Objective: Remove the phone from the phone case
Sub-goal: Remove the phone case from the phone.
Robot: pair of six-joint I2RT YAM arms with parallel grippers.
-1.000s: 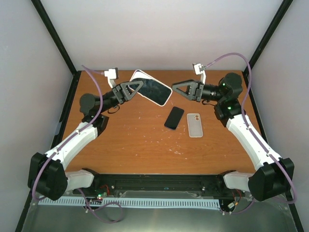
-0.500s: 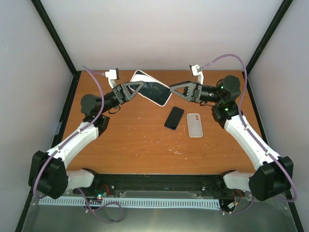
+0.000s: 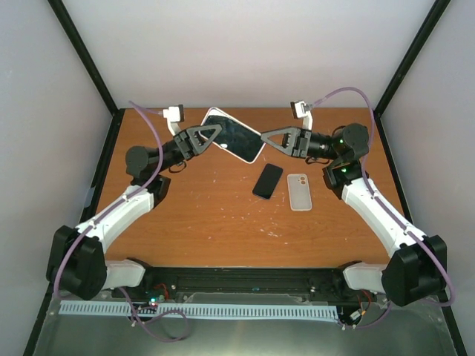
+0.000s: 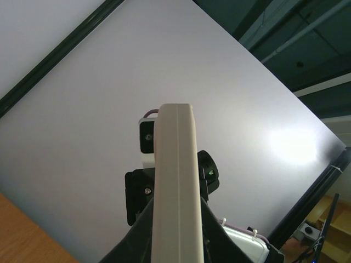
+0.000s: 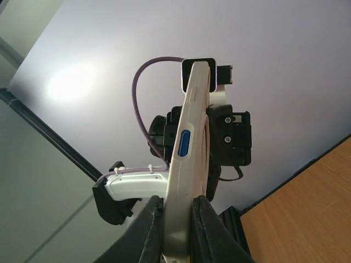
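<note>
Above the far middle of the table (image 3: pixel 208 215), top view: the phone case (image 3: pixel 256 153), white, is hanging clear of the wood with the phone (image 3: pixel 234 137) seated inside it, dark screen facing up. The left gripper (image 3: pixel 214 135) is clamping the case's left end; the right gripper (image 3: pixel 264 138) is meeting its right end. Supporting both ends is probably meant to let one arm brace while the other peels. A second black handset (image 3: pixel 268 181) and a pale empty case (image 3: pixel 299 191) are lying side by side on the table nearer the arms, well apart from the grip.

Left wrist view: the case (image 4: pixel 174 181) is showing edge-on, rising from between the jaws, which are pinching it tight; the opposite arm's hardware is sitting just behind.

Right wrist view: the case (image 5: pixel 186 109) is again standing edge-on, a blue side button (image 5: pixel 185 143) facing the lens. The fingers (image 5: pixel 151 230) are pressing against both faces at its lower end, grasping it.
</note>
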